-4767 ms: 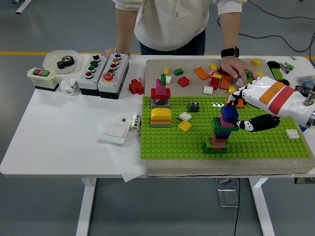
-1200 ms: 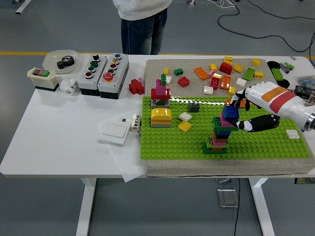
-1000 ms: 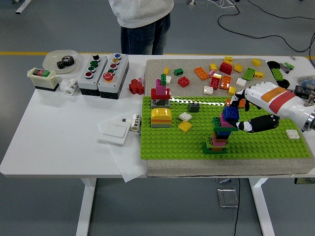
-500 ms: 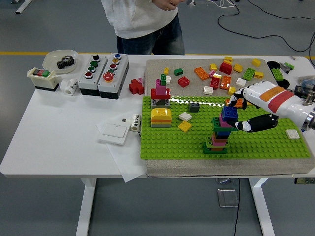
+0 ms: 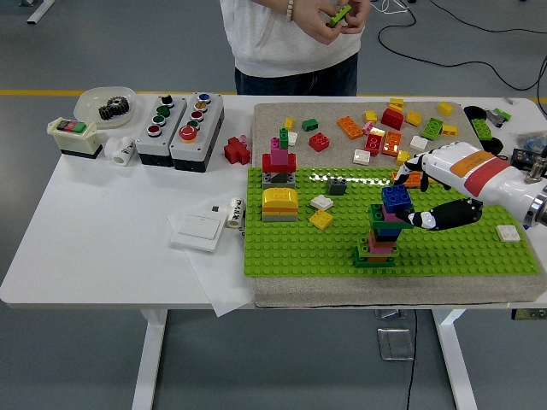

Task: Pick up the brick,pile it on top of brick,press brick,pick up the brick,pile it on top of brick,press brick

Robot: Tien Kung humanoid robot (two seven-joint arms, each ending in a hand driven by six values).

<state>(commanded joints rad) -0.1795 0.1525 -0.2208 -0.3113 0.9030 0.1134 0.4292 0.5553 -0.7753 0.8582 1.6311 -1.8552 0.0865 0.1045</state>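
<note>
- Head view: reaching in from the right edge over the green baseplate (image 5: 479,256), with the right robot hand (image 5: 408,195) loosening thumb and fingers around the blue brick (image 5: 397,198).
- Sitting atop the multicoloured tower (image 5: 381,232) near the middle of the baseplate, that blue brick, apparently seated but slightly offset.
- Judging the step: piling and pressing the blue brick onto the stack, already starting to let go.
- Calling next for opening the fingers further, keeping the tall narrow tower from tipping, then drawing the hand back.
- Lying loose on the grey mat (image 5: 273,120) behind: spare bricks (image 5: 376,128) for the following pick.
- Standing at the far side of the desk (image 5: 102,231), a person's hands (image 5: 333,13) fiddling with a small green piece.
- Showing no left robot hand anywhere.
</note>
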